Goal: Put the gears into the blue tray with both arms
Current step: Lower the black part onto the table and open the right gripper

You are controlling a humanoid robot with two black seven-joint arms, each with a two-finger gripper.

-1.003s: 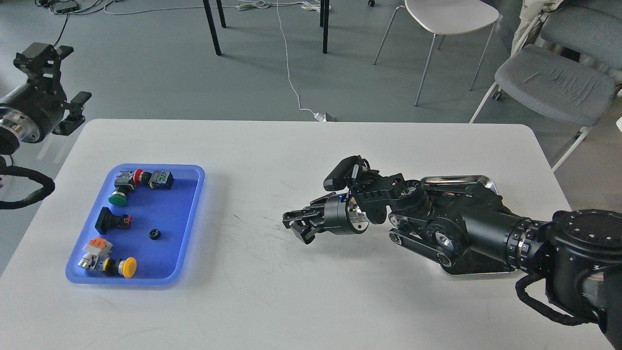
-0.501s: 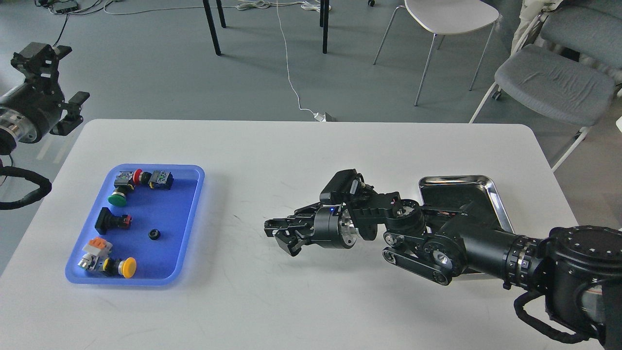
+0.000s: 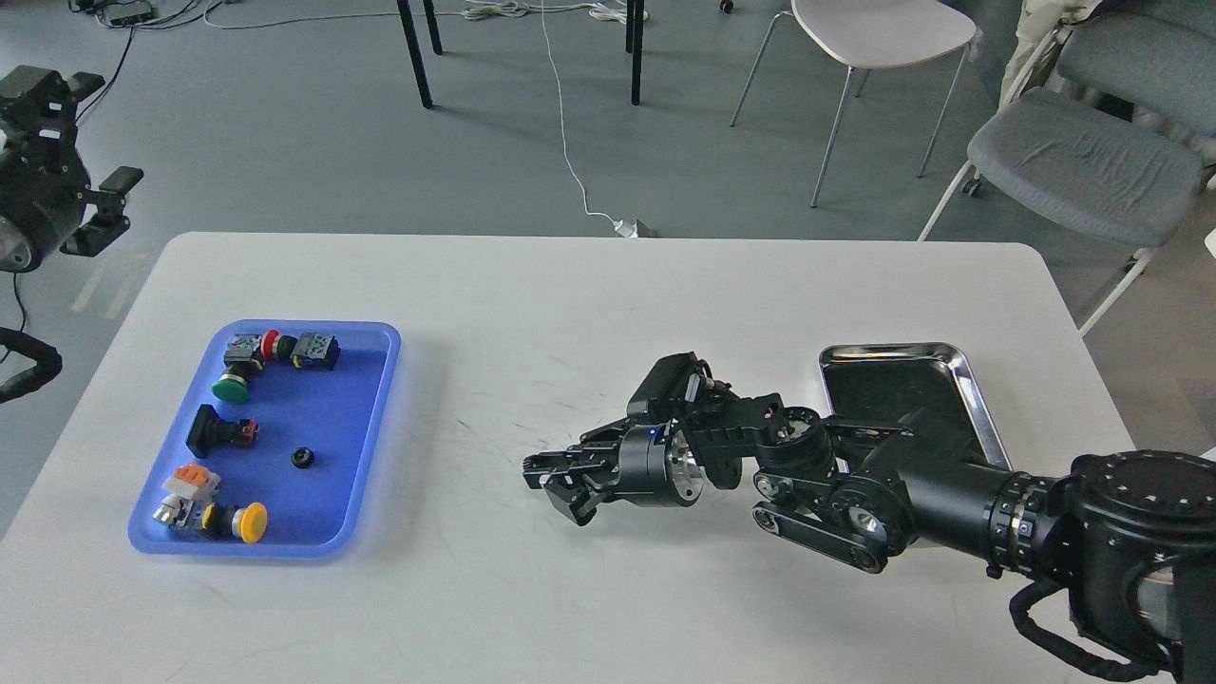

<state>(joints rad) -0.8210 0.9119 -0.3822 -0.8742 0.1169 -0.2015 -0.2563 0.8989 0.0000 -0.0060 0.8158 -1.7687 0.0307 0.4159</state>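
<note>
— Blue tray (image 3: 375,380) on the left has one gear (image 3: 302,458) lying in it, near the middle, among the push buttons (image 3: 237,366).

— Only that one?

— It's the only one I can see. The steel tray (image 3: 969,380) on the right shows a dark, bare inside where the arm doesn't cover it, so I'd guess little is left there, but part of it is hidden.

— And the right gripper (image 3: 551,478)?

— Out over the table (image 3: 589,285), between the two trays, pointing at the blue one. Its fingers look slightly apart, yet whether something tiny sits between them I cannot tell.

— The left gripper (image 3: 57,157)?

— Up off the table's far left corner, well away from everything. Wide open and empty.

— So how far along?

— At least one gear in. Possibly another on its way.
</note>
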